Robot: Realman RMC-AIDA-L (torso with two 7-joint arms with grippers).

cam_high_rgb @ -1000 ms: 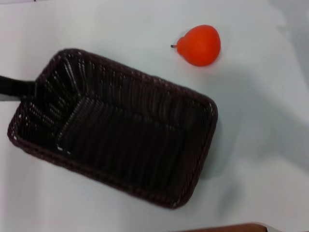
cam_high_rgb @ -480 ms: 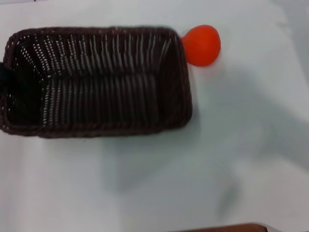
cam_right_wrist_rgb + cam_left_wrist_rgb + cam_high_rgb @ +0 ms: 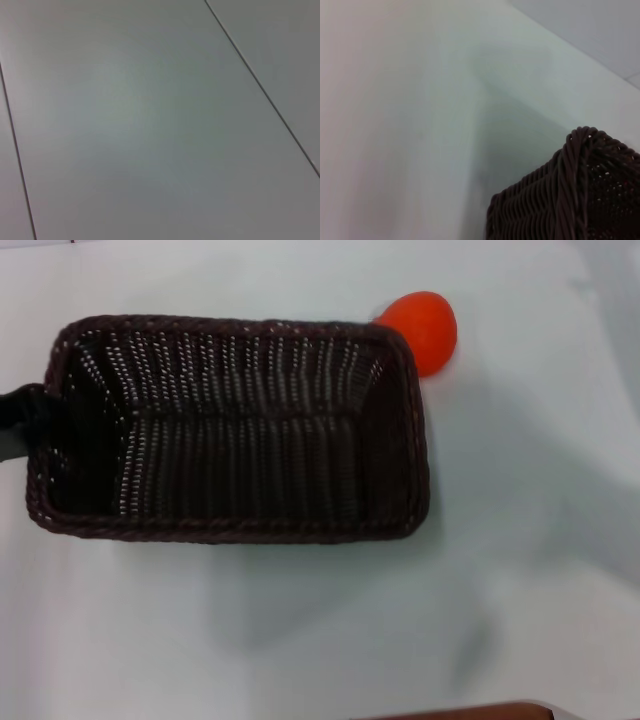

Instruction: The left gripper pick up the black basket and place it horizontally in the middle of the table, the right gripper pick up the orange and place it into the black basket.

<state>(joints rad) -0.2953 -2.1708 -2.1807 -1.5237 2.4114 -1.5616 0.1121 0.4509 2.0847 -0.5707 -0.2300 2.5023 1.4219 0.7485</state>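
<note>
Head view: the basket (image 3: 235,430) lies lengthwise across the white worktop (image 3: 330,630), its long sides running left to right, a soft shadow beneath it hinting it may not be fully settled. Our left end effector (image 3: 22,420) reaches in at the basket's left short wall; we take it to be pinching that rim, though its tips are hidden, so we cannot tell for certain. The orange (image 3: 425,328) sits just beyond the basket's far right corner, partly hidden by the rim; whether it touches the rim we cannot tell.

Left wrist view: one braided corner of the basket (image 3: 570,195) fills the frame edge, with bare worktop (image 3: 420,125) stretching away. No fingers show here.

Right wrist view: only a pale seamed surface, no basket, no fruit, and no right end effector; that arm appears parked away from the work.

As we judge it, the basket is nearly placed. To finish well, we should lower it level until the whole base rests flat, keep the long axis square, nudge it a touch nearer so the rim clears the orange, then release straight outward without dragging the wall.
</note>
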